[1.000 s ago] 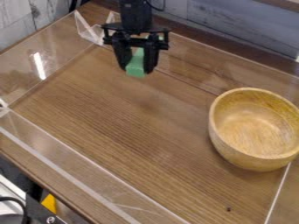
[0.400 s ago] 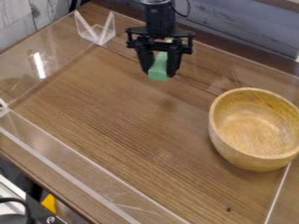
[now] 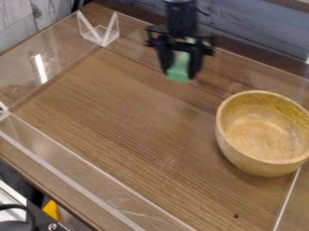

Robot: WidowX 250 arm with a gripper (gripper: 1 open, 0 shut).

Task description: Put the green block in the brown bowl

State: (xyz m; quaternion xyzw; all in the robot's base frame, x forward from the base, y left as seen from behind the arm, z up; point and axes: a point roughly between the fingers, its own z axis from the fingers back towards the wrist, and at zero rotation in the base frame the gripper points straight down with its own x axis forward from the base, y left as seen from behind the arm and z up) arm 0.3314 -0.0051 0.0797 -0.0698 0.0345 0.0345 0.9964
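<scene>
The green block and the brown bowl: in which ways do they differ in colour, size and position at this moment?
Colour: the green block is bright solid green, while the brown bowl is light brown wood with visible grain.
Size: the block is small and narrow; the bowl is far wider.
Position: the block is held between the fingers of the gripper above the table, while the bowl rests on the table, empty, at the right.
Both have a matte look.

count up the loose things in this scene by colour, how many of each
green: 1, the green block held in the gripper
brown: 1, the brown bowl on the wooden table
total: 2
</scene>
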